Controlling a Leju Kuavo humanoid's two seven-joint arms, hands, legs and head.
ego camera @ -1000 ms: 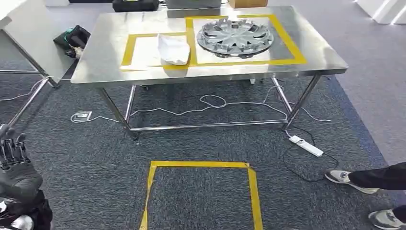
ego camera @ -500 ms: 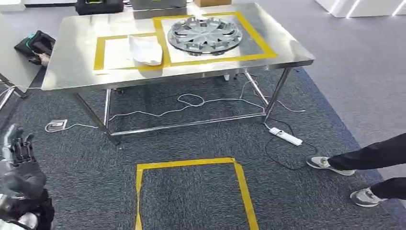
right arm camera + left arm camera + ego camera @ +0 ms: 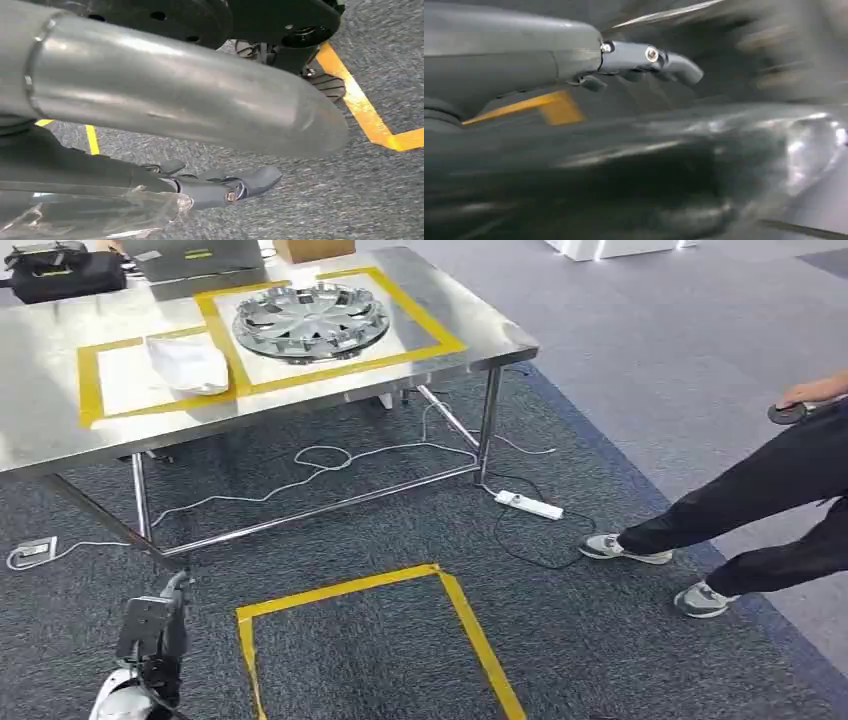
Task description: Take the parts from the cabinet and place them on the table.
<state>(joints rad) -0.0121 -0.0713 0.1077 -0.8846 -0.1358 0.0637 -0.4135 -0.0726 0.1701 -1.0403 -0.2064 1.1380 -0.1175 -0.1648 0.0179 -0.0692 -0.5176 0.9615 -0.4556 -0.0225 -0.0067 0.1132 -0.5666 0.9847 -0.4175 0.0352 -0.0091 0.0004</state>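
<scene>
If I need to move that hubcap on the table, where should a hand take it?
Take the hubcap by its outer rim on the near edge, coming from the front of the table. It lies flat inside the yellow taped square, so fingers probably need to hook under the raised rim; the spokes look shallow.

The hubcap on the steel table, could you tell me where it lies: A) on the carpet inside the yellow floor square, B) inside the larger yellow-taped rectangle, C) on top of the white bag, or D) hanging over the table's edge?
B: the hubcap lies flat on the table within the larger taped rectangle, beside the white bag in the smaller one.
</scene>
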